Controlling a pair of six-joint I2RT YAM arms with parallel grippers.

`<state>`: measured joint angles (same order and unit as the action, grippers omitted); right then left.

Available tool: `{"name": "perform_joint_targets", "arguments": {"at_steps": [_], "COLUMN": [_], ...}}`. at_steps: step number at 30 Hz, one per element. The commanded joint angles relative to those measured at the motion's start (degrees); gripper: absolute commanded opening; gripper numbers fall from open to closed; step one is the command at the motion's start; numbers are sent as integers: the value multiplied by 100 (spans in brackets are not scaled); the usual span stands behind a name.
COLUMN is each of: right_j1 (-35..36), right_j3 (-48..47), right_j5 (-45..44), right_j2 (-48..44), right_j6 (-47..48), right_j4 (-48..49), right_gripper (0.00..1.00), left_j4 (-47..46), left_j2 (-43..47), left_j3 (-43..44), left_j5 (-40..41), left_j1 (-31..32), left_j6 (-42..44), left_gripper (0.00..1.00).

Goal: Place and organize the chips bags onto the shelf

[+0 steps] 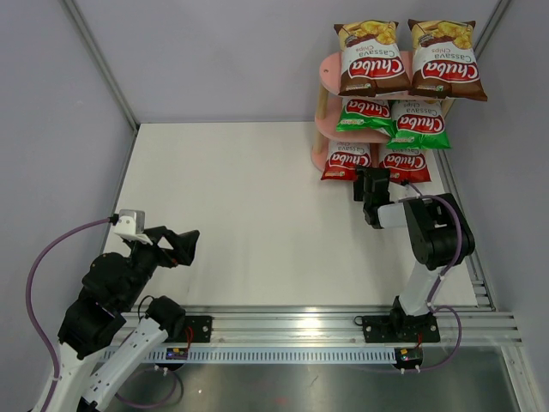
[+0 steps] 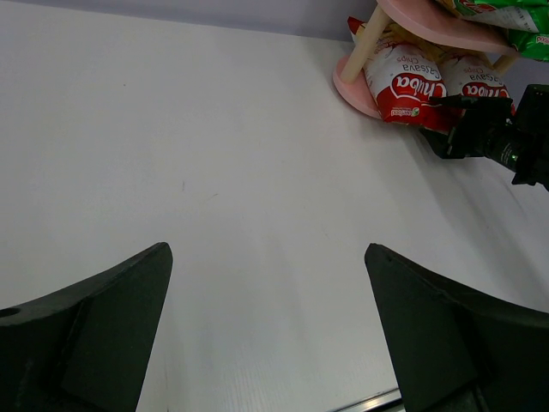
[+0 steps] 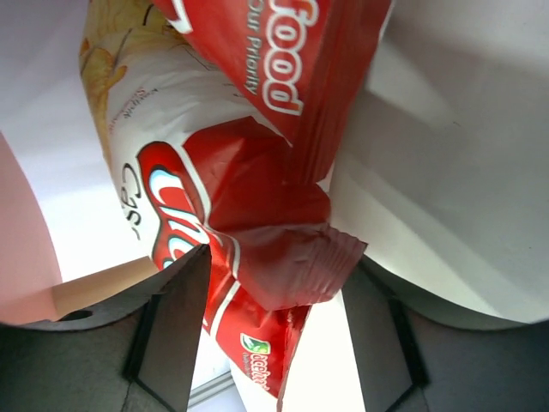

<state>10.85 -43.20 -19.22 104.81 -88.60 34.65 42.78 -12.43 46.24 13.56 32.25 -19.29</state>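
The pink shelf (image 1: 327, 70) stands at the far right with two brown chips bags (image 1: 371, 58) on its top board. Two green bags (image 1: 420, 127) lie on the middle board and two red bags (image 1: 347, 161) on the bottom one. My right gripper (image 1: 371, 182) sits just in front of the red bags. In the right wrist view the right gripper (image 3: 276, 262) is open. The crimped edge of a red bag (image 3: 283, 257) lies loosely between its spread fingers. My left gripper (image 2: 267, 251) hovers wide open over bare table at the near left, holding nothing.
Grey walls close in the white table (image 1: 240, 197) on the left, back and right. An aluminium rail (image 1: 300, 322) runs along the near edge with both arm bases on it. A wooden shelf post (image 3: 94, 287) shows beside the right gripper's left finger.
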Motion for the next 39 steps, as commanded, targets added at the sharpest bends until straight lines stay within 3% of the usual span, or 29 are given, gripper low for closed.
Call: {"name": "perform_joint_targets", "arguments": {"at_steps": [1, 8, 12, 21, 23, 28, 30, 31, 35, 39], "right_j1": [-92, -101, -92, -145, -154, -153, -153, -145, -145, -145], "right_j3": [40, 154, 294, 1058, 1129, 1174, 860, 709, -159, -785], "right_j5": [111, 331, 480, 1025, 1201, 1650, 1571, 1527, 1553, 1904], "right_j2": [-312, -505, -813, -2445, -2851, -4395, -4863, -5257, -6024, -6473], "right_j6": [185, 123, 246, 1157, 1763, 2880, 3776, 4093, 5578, 6292], "right_j4": [33, 113, -99, -573, -1143, -2485, -3085, -3818, -5045, -6126], "right_gripper": [70, 68, 81, 84, 88, 93, 97, 100, 99, 99], "left_j4": [-227, -218, -209, -60, -25, -217, -262, -253, -384, -561], "left_j2": [-23, -58, -137, -936, -1269, -1587, -1631, -1649, -1667, -1640], "left_j3": [-36, -27, -1, 131, 157, 131, 131, 140, 9, -71], "left_j5": [32, 32, 120, 1165, 1289, 456, 349, 392, 332, 58], "left_j1": [-8, -8, -8, -122, -236, -1561, -1957, -1968, -2003, -2021], "left_j6": [66, 66, 39, -137, -154, -58, -5, 13, 301, 584], "left_gripper": [99, 99, 99, 99, 99, 99, 99, 99, 99, 99]}}
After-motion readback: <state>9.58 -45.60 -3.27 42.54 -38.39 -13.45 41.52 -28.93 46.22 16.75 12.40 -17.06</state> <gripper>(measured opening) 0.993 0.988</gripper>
